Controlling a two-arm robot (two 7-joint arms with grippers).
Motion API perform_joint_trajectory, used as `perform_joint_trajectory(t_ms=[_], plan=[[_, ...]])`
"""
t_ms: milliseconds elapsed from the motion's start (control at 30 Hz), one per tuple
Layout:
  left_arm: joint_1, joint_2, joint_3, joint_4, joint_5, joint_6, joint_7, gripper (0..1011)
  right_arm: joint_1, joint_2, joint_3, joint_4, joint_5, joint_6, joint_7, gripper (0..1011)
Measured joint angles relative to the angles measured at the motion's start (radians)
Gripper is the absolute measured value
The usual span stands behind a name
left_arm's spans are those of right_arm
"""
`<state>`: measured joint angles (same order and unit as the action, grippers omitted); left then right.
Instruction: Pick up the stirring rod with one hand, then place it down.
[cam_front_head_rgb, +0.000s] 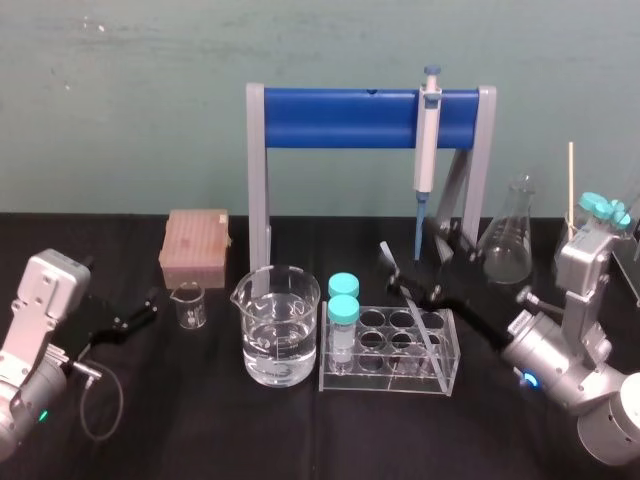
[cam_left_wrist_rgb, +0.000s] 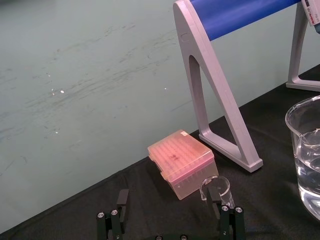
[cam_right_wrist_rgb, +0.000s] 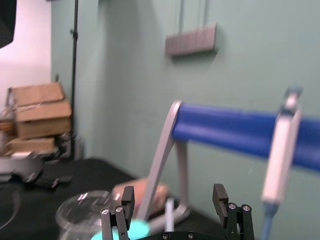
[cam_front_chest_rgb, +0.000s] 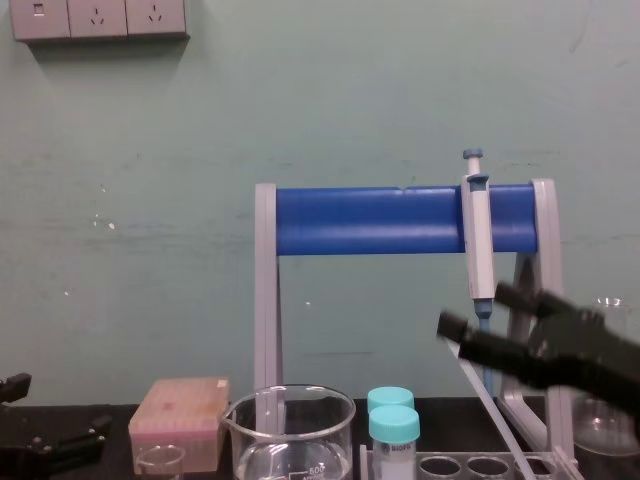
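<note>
Tabletop (cam_front_head_rgb: 200, 440) flat black, wall (cam_front_head_rgb: 150, 100) behind it pale green with faint scuffs. I see the stand (cam_front_head_rgb: 340, 118) with a bright blue bar on light grey legs — pipette (cam_front_head_rgb: 427, 140) on it grey-white with a blue tip. Tip box (cam_front_head_rgb: 195, 248) translucent pink. Beaker (cam_front_head_rgb: 278, 325), flask (cam_front_head_rgb: 508, 240) and tube rack (cam_front_head_rgb: 390, 365) clear. Two tube caps (cam_front_head_rgb: 343, 297) teal. Stirring rod (cam_front_head_rgb: 424, 338) translucent white. Left gripper (cam_left_wrist_rgb: 167, 200) and right gripper (cam_right_wrist_rgb: 173, 195) black — left arm (cam_front_head_rgb: 45, 290) and right arm (cam_front_head_rgb: 560, 355) silver-grey.

Lab bench, clearly: pipette (cam_front_head_rgb: 427, 140) hung on blue stand (cam_front_head_rgb: 340, 117), water beaker (cam_front_head_rgb: 278, 325), conical flask (cam_front_head_rgb: 508, 240), tube rack (cam_front_head_rgb: 390, 382) holding capped vials (cam_front_head_rgb: 343, 310), pink tip box (cam_front_head_rgb: 195, 247), all on black tabletop (cam_front_head_rgb: 200, 425) against teal wall (cam_front_head_rgb: 120, 100).
</note>
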<state>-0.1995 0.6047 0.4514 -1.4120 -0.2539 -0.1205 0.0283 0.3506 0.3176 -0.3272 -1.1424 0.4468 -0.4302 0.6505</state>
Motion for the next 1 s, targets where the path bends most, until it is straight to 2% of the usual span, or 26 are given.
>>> perform_joint_trajectory(t_ms=[100, 133, 200, 233, 300, 333, 367, 467, 500, 533, 567, 633, 767, 1000], plan=[[0.000, 0.000, 0.000, 0.000, 0.000, 0.000, 0.000, 1000, -0.001, -0.010, 0.023, -0.017, -0.025, -0.055, -0.043, 1002], [0.000, 0.000, 0.000, 0.000, 0.000, 0.000, 0.000, 1000, -0.004, -0.016, 0.042, -0.028, -0.042, -0.077, -0.079, 1002], [0.000, 0.000, 0.000, 0.000, 0.000, 0.000, 0.000, 1000, -0.009, -0.022, 0.062, -0.041, -0.063, -0.090, -0.121, 1002], [0.000, 0.000, 0.000, 0.000, 0.000, 0.000, 0.000, 1000, -0.017, -0.024, 0.083, -0.056, -0.085, -0.089, -0.169, 1002], [0.000, 0.000, 0.000, 0.000, 0.000, 0.000, 0.000, 1000, -0.027, -0.025, 0.103, -0.073, -0.105, -0.074, -0.215, 1002], [0.000, 0.000, 0.000, 0.000, 0.000, 0.000, 0.000, 1000, -0.039, -0.024, 0.121, -0.091, -0.119, -0.048, -0.252, 1002], [0.000, 0.000, 0.000, 0.000, 0.000, 0.000, 0.000, 1000, -0.039, -0.024, 0.121, -0.091, -0.119, -0.048, -0.252, 1002], [0.000, 0.000, 0.000, 0.000, 0.000, 0.000, 0.000, 1000, -0.079, -0.010, 0.150, -0.133, -0.141, 0.037, -0.310, 1002], [0.000, 0.000, 0.000, 0.000, 0.000, 0.000, 0.000, 1000, -0.089, -0.006, 0.154, -0.141, -0.143, 0.054, -0.316, 1002], [0.000, 0.000, 0.000, 0.000, 0.000, 0.000, 0.000, 1000, -0.111, 0.002, 0.159, -0.157, -0.149, 0.092, -0.325, 1002], [0.000, 0.000, 0.000, 0.000, 0.000, 0.000, 0.000, 1000, -0.111, 0.002, 0.159, -0.157, -0.149, 0.092, -0.325, 1002], [0.000, 0.000, 0.000, 0.000, 0.000, 0.000, 0.000, 1000, -0.152, 0.017, 0.166, -0.183, -0.157, 0.152, -0.330, 1002], [0.000, 0.000, 0.000, 0.000, 0.000, 0.000, 0.000, 1000, -0.187, 0.027, 0.174, -0.196, -0.161, 0.220, -0.333, 1002], [0.000, 0.000, 0.000, 0.000, 0.000, 0.000, 0.000, 1000, -0.193, 0.020, 0.178, -0.187, -0.166, 0.276, -0.330, 1002]])
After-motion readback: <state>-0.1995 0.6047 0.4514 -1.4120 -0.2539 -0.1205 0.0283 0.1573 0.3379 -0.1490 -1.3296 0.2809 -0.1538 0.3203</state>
